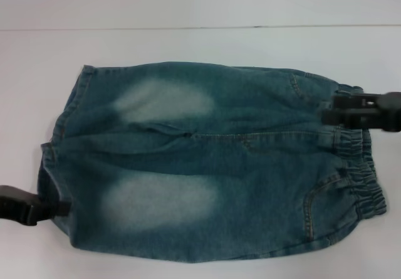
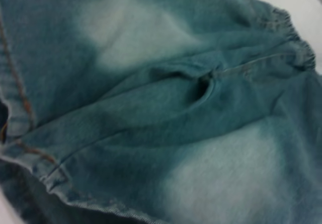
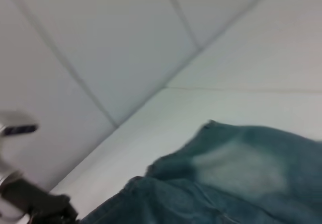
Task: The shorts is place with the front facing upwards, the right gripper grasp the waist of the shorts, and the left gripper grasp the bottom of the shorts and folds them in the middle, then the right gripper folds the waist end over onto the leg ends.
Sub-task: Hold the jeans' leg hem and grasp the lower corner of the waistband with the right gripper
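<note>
Only the left claw is on the shorts, first fold about to start.

Nearest us, the left gripper [image 1: 59, 207] is at the near-left part of the white table [image 1: 200, 44], its tip on the bottom of the shorts [image 1: 57, 166] at the near leg; whether its fingers have pinched the hem I cannot tell. The shorts [image 1: 207, 160] lie flat, front up, waist towards the table's right edge, hems left. Farther back, the right gripper [image 1: 332, 111] hovers open above the waistband's far part. I'd call this the grasp step: next, the right claw must grip and both lift their far or near edge together and carry it across the middle line. No brand or writing is legible anywhere.
</note>
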You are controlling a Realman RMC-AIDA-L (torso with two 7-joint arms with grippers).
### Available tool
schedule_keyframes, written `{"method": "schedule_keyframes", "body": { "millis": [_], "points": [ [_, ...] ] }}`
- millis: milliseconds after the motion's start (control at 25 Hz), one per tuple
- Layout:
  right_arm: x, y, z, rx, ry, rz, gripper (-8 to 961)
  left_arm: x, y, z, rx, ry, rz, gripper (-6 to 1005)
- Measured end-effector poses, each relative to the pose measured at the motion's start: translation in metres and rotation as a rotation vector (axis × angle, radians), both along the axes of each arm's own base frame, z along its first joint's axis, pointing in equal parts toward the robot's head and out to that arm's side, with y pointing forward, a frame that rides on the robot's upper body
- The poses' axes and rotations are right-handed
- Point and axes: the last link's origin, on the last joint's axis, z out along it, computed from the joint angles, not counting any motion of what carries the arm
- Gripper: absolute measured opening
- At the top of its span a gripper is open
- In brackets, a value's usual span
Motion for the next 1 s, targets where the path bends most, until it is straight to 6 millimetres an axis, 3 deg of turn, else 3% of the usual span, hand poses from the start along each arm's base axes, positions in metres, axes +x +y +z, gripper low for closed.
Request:
{"method": "schedule_keyframes", "body": {
  "millis": [360,1000],
  "points": [
    [0.027,-0.002,0.029,-0.09,-0.043,-0.323,916,0.007,0.005,0.001,0.0,-0.014,-0.021,31],
    [0.05,-0.001,0.031,-0.191,-0.318,-0.515,915,0.011,0.009,0.0,0.003,-0.022,-0.034,32]
  ]
}}
